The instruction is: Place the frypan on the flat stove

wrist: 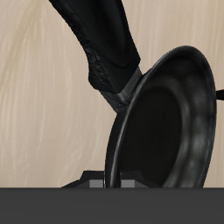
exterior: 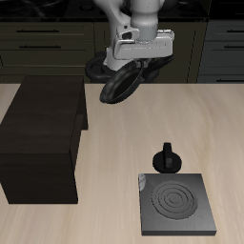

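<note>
Frypan (exterior: 118, 84) hangs tilted, high over the surface (exterior: 124, 143), end effector (exterior: 136, 57) clamped on its rim; flat stove (exterior: 176, 203) sits near the front edge, well apart.

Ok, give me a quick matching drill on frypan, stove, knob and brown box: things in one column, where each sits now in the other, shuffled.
Things:
1. frypan
2. stove
3. knob
4. brown box

Places or states:
A. flat on the table near its front edge, nothing on top
B. held up in the air by the gripper, tilted
C. large block on the table, across from the stove
D. small, upright, just behind the stove

Pairs: 1-B, 2-A, 3-D, 4-C
</note>
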